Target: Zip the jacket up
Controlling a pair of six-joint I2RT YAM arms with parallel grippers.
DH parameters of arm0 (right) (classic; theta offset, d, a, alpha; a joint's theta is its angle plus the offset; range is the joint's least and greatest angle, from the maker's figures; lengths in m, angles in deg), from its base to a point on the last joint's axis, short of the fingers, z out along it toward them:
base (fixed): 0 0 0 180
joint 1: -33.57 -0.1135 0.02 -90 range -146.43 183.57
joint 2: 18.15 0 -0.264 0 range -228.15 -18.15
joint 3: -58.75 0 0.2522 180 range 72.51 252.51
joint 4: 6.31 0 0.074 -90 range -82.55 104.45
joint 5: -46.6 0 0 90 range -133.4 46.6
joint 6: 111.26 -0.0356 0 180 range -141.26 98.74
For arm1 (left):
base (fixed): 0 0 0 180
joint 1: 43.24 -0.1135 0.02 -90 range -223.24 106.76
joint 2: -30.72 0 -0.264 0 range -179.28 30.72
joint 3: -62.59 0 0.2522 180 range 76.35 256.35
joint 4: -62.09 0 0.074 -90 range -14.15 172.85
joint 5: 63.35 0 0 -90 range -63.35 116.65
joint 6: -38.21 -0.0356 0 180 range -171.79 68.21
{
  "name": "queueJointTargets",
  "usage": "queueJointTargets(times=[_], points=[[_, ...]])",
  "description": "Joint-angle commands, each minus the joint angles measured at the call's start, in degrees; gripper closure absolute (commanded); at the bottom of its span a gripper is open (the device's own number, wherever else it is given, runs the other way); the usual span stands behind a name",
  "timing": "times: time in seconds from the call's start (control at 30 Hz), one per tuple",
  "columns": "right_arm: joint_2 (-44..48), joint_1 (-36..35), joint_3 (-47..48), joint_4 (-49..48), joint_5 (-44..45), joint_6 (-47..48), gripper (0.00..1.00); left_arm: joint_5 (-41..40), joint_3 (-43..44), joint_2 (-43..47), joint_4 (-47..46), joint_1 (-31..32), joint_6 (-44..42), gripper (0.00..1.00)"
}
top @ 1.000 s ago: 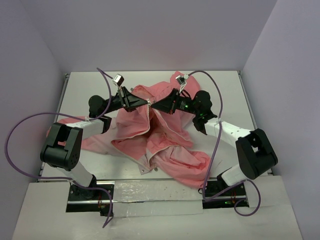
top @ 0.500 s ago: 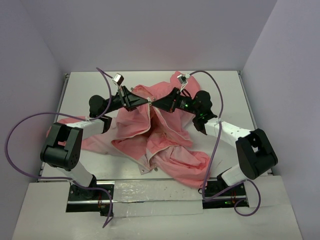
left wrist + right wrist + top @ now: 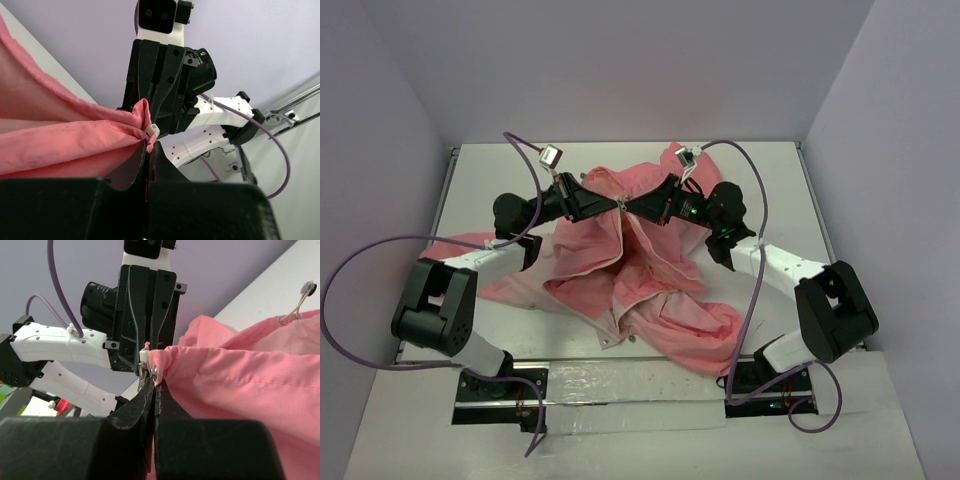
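Observation:
The salmon-pink jacket (image 3: 655,280) lies crumpled and open on the table, its pale zipper edge (image 3: 617,300) running towards me. Both front edges are lifted into a peak at the middle. My left gripper (image 3: 613,203) is shut on one edge of the jacket (image 3: 75,145); its tips (image 3: 148,146) pinch the fabric just below a white zipper end piece (image 3: 152,131). My right gripper (image 3: 633,207) faces it tip to tip. It is shut on the other edge (image 3: 240,375), with a metal zipper slider (image 3: 145,372) and a snap just above its tips (image 3: 154,386).
One sleeve (image 3: 455,245) hangs over the left edge of the white table (image 3: 770,170). Purple cables (image 3: 525,160) loop above both arms. Walls close in on the left, back and right. A drawstring toggle (image 3: 305,288) rests on the table beyond the fabric.
The left arm's lower links have swung slightly left and its cable has shifted. Both gripper tips stay pressed together on the lifted jacket edges.

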Motion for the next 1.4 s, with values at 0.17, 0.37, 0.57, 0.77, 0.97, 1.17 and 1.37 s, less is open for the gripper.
queueJointTargets(times=[0.17, 0.37, 0.57, 0.77, 0.97, 1.17, 1.37], points=[[1.7, -1.1, 1.7, -1.7, 0.2, 0.8, 1.00, 3.9, 0.8, 2.7, -13.7, 2.1, -3.6, 1.00], [1.7, -1.1, 3.1, -1.4, -1.1, 1.6, 1.00, 6.4, 1.9, 0.0, -17.8, 2.8, 0.3, 1.00], [2.4, -1.1, 3.5, -1.4, -1.6, 2.3, 1.00, 6.9, 2.1, -1.1, -19.2, 2.8, 1.6, 1.00], [3.4, -1.1, 3.4, -1.1, -1.9, 3.1, 1.00, 7.5, 2.9, -2.0, -18.9, 2.8, 2.0, 1.00], [4.7, -1.1, 2.1, -0.9, -1.2, 3.7, 1.00, 7.6, 3.0, -2.3, -17.7, 2.8, 1.5, 1.00], [6.1, -1.1, 0.6, -0.6, -0.3, 4.4, 1.00, 7.1, 3.1, -2.3, -16.0, 2.8, 0.5, 1.00], [7.1, -0.8, 0.0, -0.1, 0.2, 5.1, 1.00, 7.3, 3.4, -2.7, -14.9, 2.8, 0.3, 1.00]])
